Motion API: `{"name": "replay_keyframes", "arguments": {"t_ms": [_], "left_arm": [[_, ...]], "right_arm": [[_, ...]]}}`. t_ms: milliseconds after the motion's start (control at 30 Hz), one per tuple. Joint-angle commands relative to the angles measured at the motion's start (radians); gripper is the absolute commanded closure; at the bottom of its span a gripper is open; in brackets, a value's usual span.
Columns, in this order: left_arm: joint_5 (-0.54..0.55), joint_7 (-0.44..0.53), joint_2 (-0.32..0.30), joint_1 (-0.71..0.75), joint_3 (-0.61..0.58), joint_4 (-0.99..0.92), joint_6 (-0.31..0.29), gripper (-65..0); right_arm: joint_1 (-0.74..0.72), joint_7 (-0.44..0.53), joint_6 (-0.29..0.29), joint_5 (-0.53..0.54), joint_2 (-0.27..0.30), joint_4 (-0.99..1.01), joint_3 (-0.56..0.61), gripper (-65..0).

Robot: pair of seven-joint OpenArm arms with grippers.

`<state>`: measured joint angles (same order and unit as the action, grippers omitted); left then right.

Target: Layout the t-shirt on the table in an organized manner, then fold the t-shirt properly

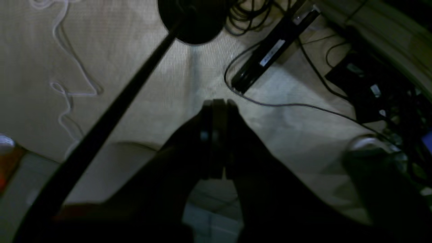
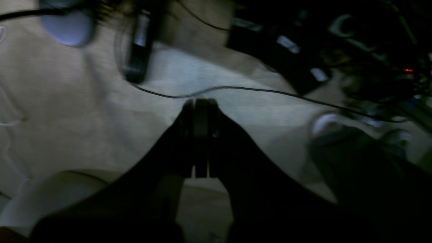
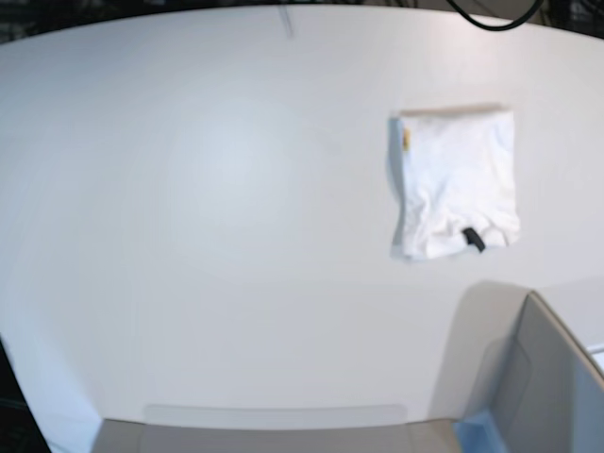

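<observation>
fingers [image 1: 206, 135] of the left gripper [image 1: 218, 101] are seen pressed together, empty, above cables; snagging is possible. right gripper [image 2: 201, 100] likewise closed, empty. on the table [image 3: 217, 189] the t-shirt [image 3: 455, 184] lies folded, well apart; loosening is unlikely unless nudged.

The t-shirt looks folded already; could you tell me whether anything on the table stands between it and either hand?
Nothing visible does. The t-shirt lies folded on bare table, only a grey box nearby. Neither hand appears in the base view.

grey box [image 3: 538, 377] cut off by base view's corner, t-shirt [image 3: 455, 181] print hidden
</observation>
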<state>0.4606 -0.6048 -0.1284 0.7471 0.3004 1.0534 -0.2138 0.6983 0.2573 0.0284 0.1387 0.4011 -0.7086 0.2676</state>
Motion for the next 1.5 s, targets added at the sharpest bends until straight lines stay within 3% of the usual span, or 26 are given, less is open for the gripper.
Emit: {"name": "replay_keyframes", "arguments": {"t_ms": [0, 167, 467, 633, 967, 1100, 1333, 1467], "left_arm": [[-0.003, 0.015, 0.003, 0.005, -0.022, -0.029, -0.005, 0.0], [-0.093, 0.102, 0.003, -0.065, -0.071, -0.167, -0.005, 0.0], [-0.213, 0.455, 0.008, -0.229, -0.073, -0.6, -0.003, 0.0], [-0.273, 0.512, 0.025, -0.255, -0.073, -0.628, -0.002, 0.0], [-0.279, 0.639, 0.046, -0.366, -0.073, -0.783, 0.004, 0.0], [-0.279, 0.644, 0.055, -0.387, -0.083, -0.79, 0.109, 0.0], [-0.279, 0.645, 0.052, -0.407, -0.284, -0.792, 0.371, 0.0], [-0.279, 0.641, 0.028, -0.424, -0.323, -0.793, 0.431, 0.0]], "right_arm": [[0.004, 0.012, 0.005, 0.002, 0.011, 0.022, 0.012, 0.0], [-0.101, 0.012, 0.006, 0.002, 0.011, 0.169, 0.094, 0.0], [-0.262, 0.012, 0.008, 0.002, 0.005, 0.364, 0.249, 0.0], [-0.314, 0.012, 0.011, 0.002, 0.002, 0.401, 0.27, 0.0], [-0.466, 0.004, 0.015, 0.0, -0.072, 0.533, 0.27, 0.0], [-0.521, -0.048, 0.015, 0.0, -0.106, 0.584, 0.272, 0.0], [-0.593, -0.201, 0.017, 0.0, -0.147, 0.58, 0.272, 0.0], [-0.609, -0.227, 0.017, 0.0, -0.166, 0.58, 0.272, 0.0]]}}
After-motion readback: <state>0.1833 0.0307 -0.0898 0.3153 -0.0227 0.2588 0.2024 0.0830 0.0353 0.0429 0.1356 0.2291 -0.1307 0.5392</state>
